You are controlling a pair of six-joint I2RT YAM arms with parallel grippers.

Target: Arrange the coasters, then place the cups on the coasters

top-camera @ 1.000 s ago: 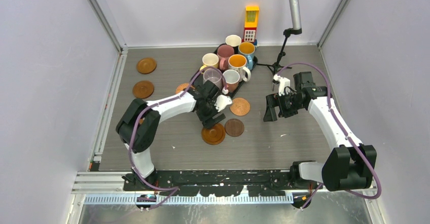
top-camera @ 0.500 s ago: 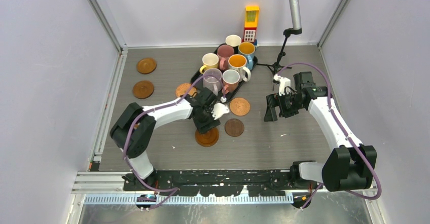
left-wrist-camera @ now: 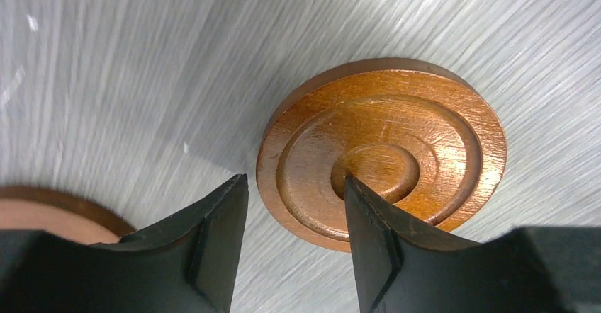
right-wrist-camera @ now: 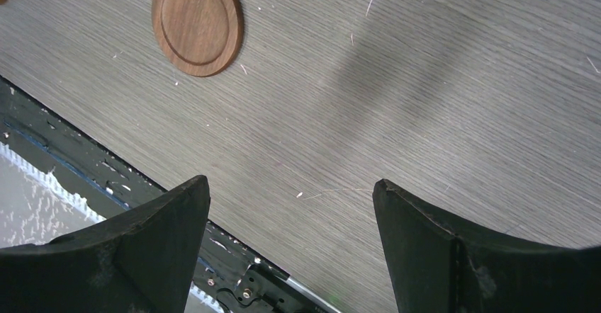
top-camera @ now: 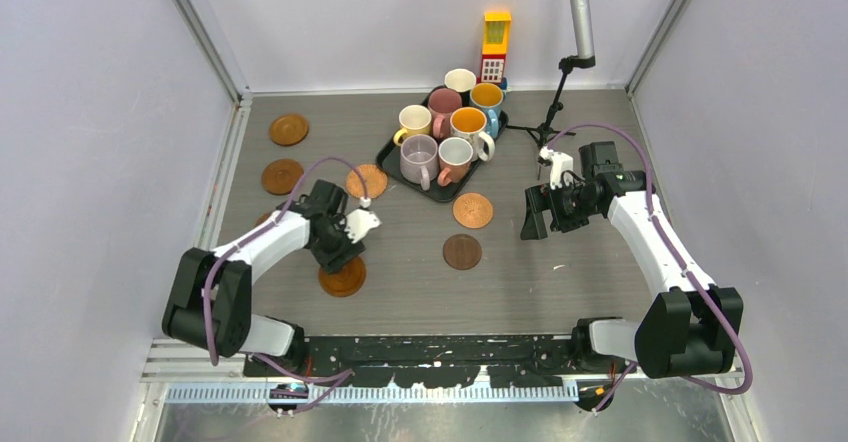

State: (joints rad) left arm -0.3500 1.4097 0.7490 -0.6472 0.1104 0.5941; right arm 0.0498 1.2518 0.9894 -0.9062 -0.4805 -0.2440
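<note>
The left tool (top-camera: pixel 340 250) hangs low over the near-left part of the worktop (top-camera: pixel 560 292). Its black fingers (left-wrist-camera: pixel 212 249) are partly drawn together astride a ringed coaster (left-wrist-camera: pixel 397 136). One fingertip sits over the disc's round central hollow and the other just outside its rim, with a sliver of worktop showing between that tip and the wood. I cannot tell whether they truly pinch the disc or only straddle it. From above, the ringed coaster shows orange-brown just on the near side of the tool, well apart from the tray. The rim of a neighbouring coaster (left-wrist-camera: pixel 49 210) peeps in at the lower left of the wrist view.

The other coasters lie flat and scattered: a far-left pair, one (top-camera: pixel 288 129) behind the other (top-camera: pixel 282 176); a lighter one (top-camera: pixel 366 180) just beside the near-left edge of the black tray (top-camera: pixel 440 190); and two near the middle, orange (top-camera: pixel 472 210) and darker brown (top-camera: pixel 461 251).

The mugs (top-camera: pixel 418 152) stand upright and packed together on the tray at the back centre – seven of them, two with orange insides; none rests on a coaster. A yellow-red toy tower (top-camera: pixel 495 44) stands just behind the tray.

The right tool (right-wrist-camera: pixel 290 182) is spread wide and holds nothing. It hovers over bare worktop to the right of the middle pair, and one brown disc shows in its camera's upper left, well clear of the fingers.
</note>
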